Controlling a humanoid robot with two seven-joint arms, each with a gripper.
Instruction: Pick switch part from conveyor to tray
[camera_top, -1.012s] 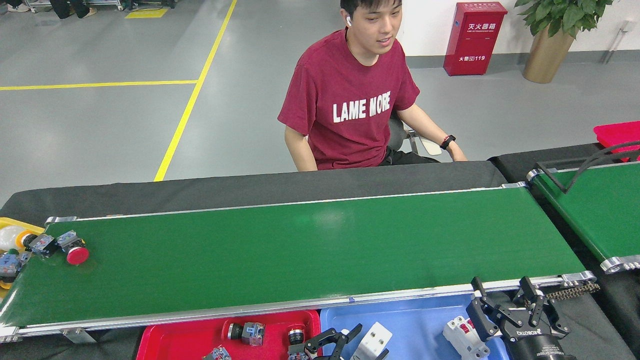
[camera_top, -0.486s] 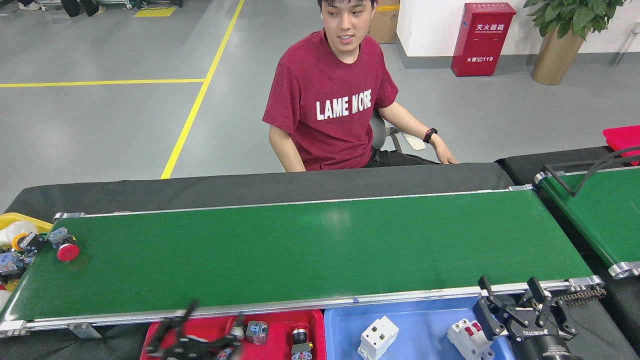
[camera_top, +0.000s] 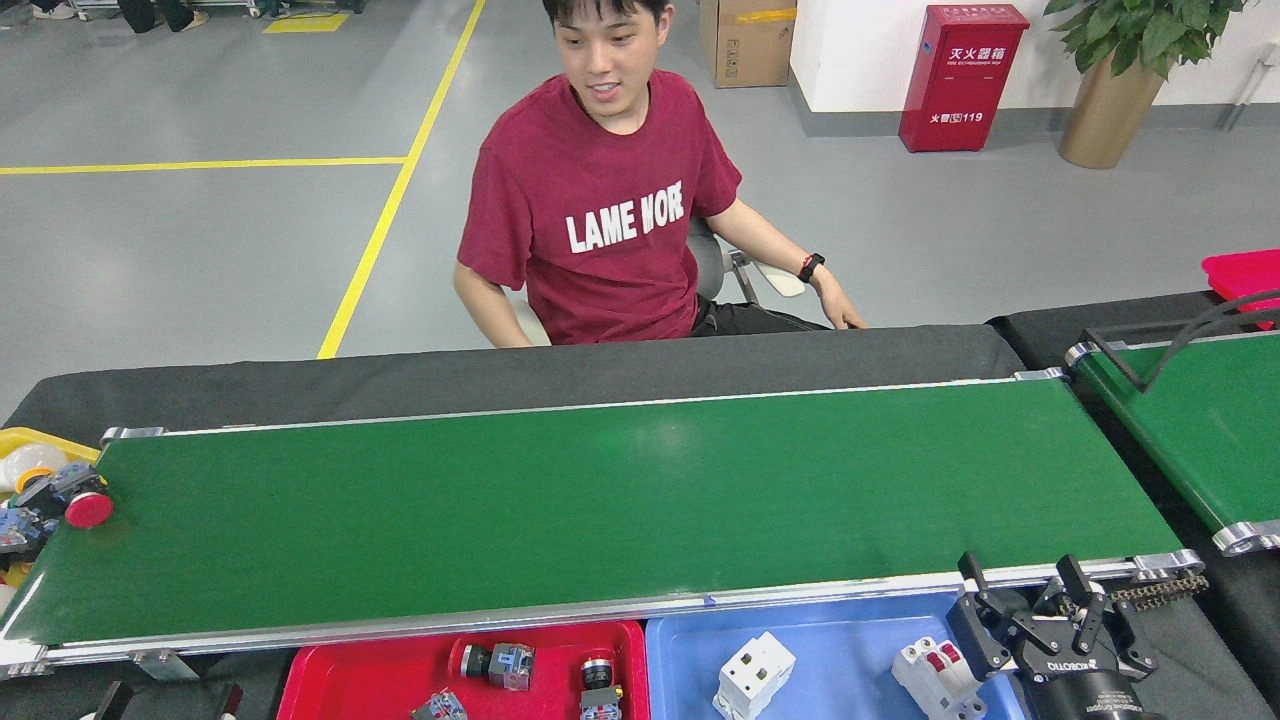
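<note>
Leftward, red-capped switch part (camera_top: 78, 503) at conveyor (camera_top: 600, 500) end, right gripper (camera_top: 1040, 610) jaws wide

A red-capped switch part (camera_top: 78, 502) lies at the conveyor's (camera_top: 600, 500) left end.

Conveyor (camera_top: 600, 500): long dark-green flat belt, silver edge rails, running 9 to 3 o'clock.

Switch part (camera_top: 78, 498): red mushroom-head button on grey-blue body, lying on its side at the belt's 9 o'clock end.

Red tray (camera_top: 370, 670): at 6 o'clock beside the near rail, holding several small switch parts (camera_top: 497, 663).
</note>
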